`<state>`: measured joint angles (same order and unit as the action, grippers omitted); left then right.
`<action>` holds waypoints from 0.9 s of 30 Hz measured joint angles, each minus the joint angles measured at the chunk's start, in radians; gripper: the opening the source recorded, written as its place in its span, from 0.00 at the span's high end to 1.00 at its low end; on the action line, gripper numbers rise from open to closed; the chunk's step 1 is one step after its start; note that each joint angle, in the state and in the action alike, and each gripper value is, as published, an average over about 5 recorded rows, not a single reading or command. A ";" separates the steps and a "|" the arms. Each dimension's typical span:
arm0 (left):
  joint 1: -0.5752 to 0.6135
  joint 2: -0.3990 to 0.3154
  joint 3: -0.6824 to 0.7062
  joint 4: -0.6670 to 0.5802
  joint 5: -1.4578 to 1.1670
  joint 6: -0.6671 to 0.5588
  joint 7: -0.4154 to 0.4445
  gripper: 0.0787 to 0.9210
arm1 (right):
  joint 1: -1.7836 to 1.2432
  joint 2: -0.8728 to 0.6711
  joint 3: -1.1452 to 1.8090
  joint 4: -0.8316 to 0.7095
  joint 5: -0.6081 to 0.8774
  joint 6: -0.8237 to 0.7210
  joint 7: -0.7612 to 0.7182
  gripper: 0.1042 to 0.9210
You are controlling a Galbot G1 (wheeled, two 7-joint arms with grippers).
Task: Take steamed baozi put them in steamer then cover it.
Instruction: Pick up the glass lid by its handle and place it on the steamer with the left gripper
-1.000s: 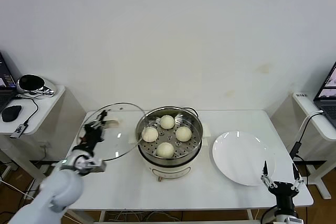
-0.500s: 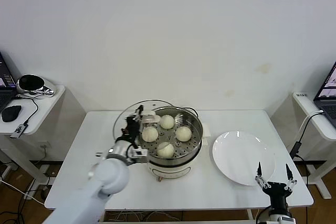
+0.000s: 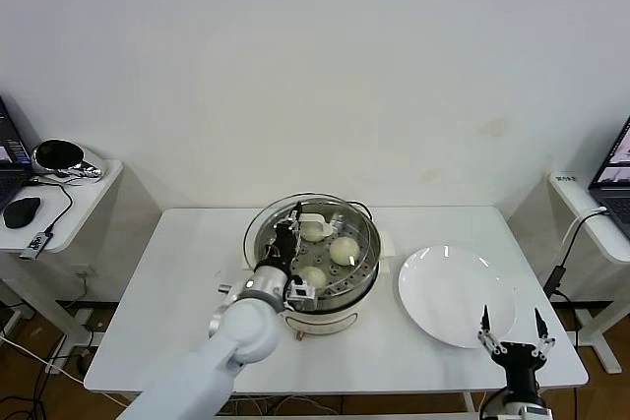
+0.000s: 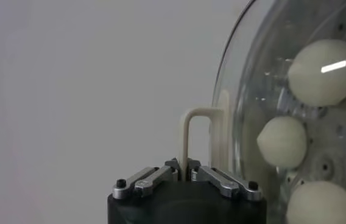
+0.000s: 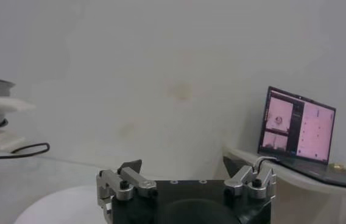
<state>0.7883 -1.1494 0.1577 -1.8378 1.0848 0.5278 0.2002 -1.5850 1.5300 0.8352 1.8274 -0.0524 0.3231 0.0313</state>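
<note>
The steamer stands mid-table with baozi on its perforated tray; three show and the arm hides part of the tray. My left gripper is shut on the cream handle of the glass cover. It holds the cover over the pot, offset a little to the left. I cannot tell whether the cover touches the rim. In the left wrist view, baozi show through the cover's glass. My right gripper is open and empty at the table's front right edge; the right wrist view shows it too.
A flat white plate lies right of the steamer, just beyond my right gripper. Side tables flank the main table: the left one holds a mouse and cables, and the right one holds a laptop. A black cord runs behind the pot.
My left arm has carried the cover from the table's left side rightward to over the steamer. My right gripper has moved slightly lower at the front right edge.
</note>
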 measured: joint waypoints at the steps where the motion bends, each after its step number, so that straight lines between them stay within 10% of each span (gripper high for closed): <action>1: -0.004 -0.004 0.003 0.006 0.005 -0.002 0.000 0.92 | 0.000 0.000 0.000 -0.001 -0.001 0.000 0.000 0.12; 27: -0.020 -0.070 0.034 0.105 0.059 -0.020 -0.009 0.92 | 0.000 -0.005 0.001 -0.017 -0.003 0.006 0.002 0.12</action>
<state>0.7688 -1.2195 0.1916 -1.7324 1.1439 0.5078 0.1913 -1.5847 1.5247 0.8360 1.8108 -0.0554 0.3295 0.0333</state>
